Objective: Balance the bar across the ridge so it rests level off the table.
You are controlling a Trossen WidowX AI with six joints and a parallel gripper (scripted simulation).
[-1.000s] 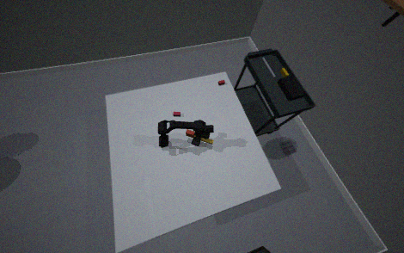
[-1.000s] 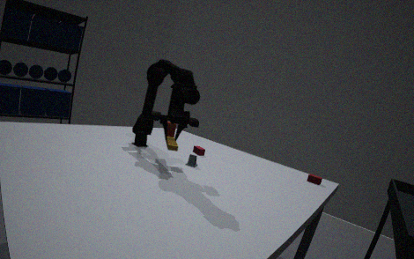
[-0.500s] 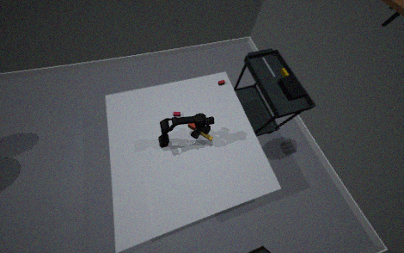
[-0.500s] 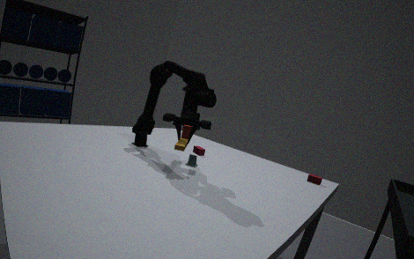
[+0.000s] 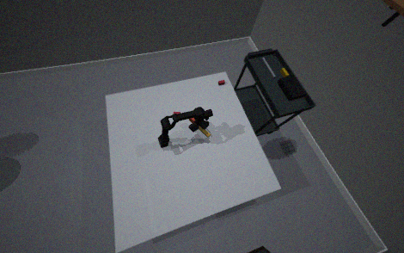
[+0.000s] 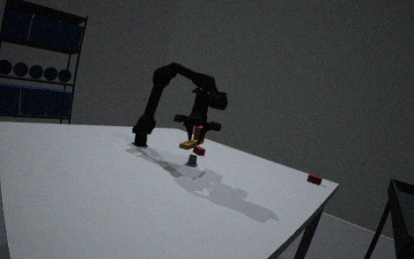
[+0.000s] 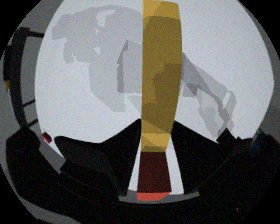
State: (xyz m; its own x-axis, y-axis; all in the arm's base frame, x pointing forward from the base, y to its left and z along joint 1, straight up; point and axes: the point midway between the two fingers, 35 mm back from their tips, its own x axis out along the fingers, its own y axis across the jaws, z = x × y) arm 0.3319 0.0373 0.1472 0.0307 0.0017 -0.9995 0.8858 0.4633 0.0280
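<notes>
The bar, yellow (image 5: 206, 132) (image 6: 188, 144) (image 7: 162, 65) along most of its length with a dark red and orange end, hangs in the air. My gripper (image 6: 195, 138) (image 7: 156, 123) is shut on it, near where yellow meets red. The ridge, a small dark grey block (image 6: 191, 161), stands on the table (image 5: 149, 194) (image 6: 87, 189) below the bar, with a visible gap between them in the exterior view. The ridge cannot be made out in the top view or the wrist view. The bar's exact tilt is hard to tell.
A red block (image 5: 176, 113) (image 6: 199, 151) lies beyond the ridge in the exterior view. Another red block (image 5: 221, 82) (image 6: 314, 179) (image 7: 46, 137) lies near a table corner. A dark cart (image 5: 256, 69) stands beside the table. A shelf rack (image 6: 34, 79) stands behind it.
</notes>
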